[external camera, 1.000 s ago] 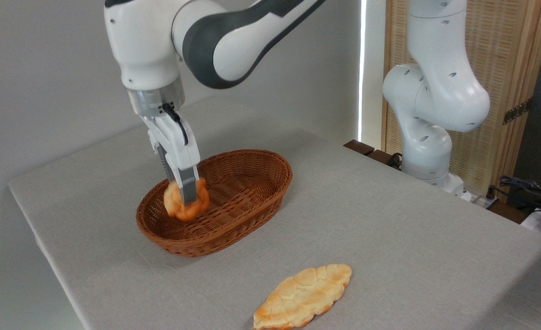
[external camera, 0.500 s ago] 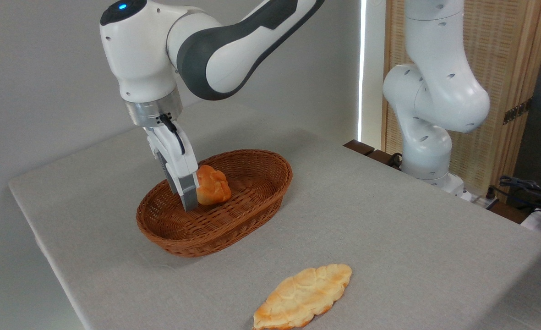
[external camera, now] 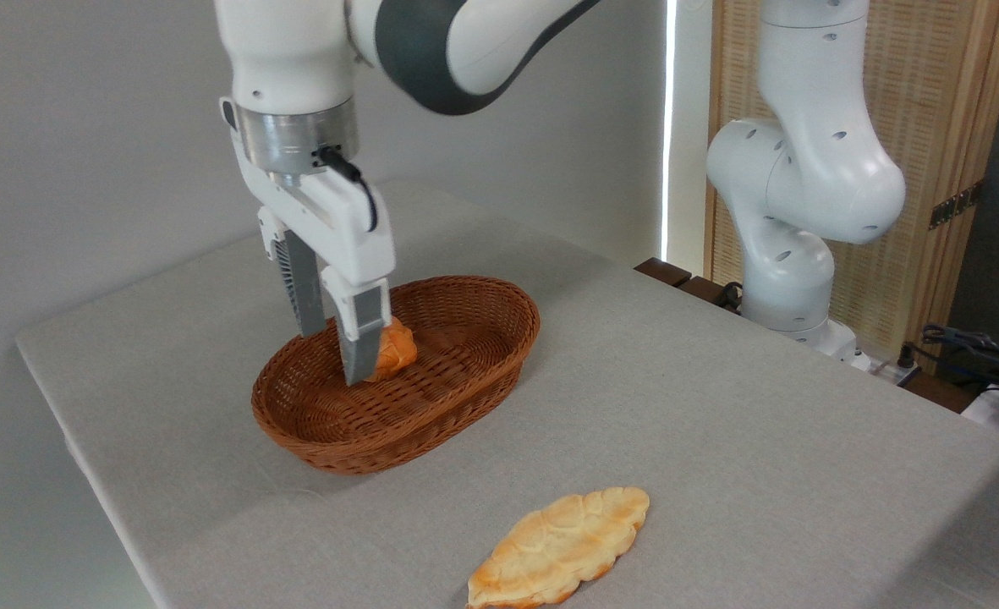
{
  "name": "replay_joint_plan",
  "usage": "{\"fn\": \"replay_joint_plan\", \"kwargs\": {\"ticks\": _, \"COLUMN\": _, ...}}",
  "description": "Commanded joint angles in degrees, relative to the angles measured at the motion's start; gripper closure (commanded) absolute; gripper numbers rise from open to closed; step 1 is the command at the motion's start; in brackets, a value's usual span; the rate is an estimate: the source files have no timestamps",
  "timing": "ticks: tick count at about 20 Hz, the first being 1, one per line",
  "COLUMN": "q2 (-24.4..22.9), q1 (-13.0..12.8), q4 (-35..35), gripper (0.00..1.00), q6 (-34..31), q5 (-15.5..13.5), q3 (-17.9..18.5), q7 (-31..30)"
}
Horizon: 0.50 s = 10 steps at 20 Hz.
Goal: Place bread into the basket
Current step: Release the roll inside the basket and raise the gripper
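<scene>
Bread (external camera: 395, 348) newly loose in basket (external camera: 465, 385)

bright, even room light w/ soft colours. a thin strip of white light (external camera: 669, 127) glows very bright by the back wall, washed out. soft grey shadow sits under the basket (external camera: 397, 372) on the table (external camera: 719, 406), & a faint one by the flat pastry (external camera: 560, 548). pic is mostly sharp, no blur; shiny spots on the white arm (external camera: 812, 169).
</scene>
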Motion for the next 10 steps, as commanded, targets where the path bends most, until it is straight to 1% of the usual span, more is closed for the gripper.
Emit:
{"fn": "replay_joint_plan", "kwargs": {"ticks": 1, "q2": -0.96, "q1": -0.43, "q4": 1.01, "gripper": 0.00, "q6": -2.61, "q5": 2.31, "q3": 2.89, "q7": -0.10}}
{"fn": "replay_joint_plan", "kwargs": {"ticks": 3, "q2": -1.31, "q1": -0.43, "q4": 1.18, "gripper": 0.00, "q6": -2.61, "q5": 2.22, "q3": 4.21, "q7": 0.33}}
{"fn": "replay_joint_plan", "kwargs": {"ticks": 10, "q2": -1.31, "q1": -0.34, "q4": 1.19, "gripper": 0.00, "q6": -2.61, "q5": 2.22, "q3": 4.83, "q7": 0.78}}
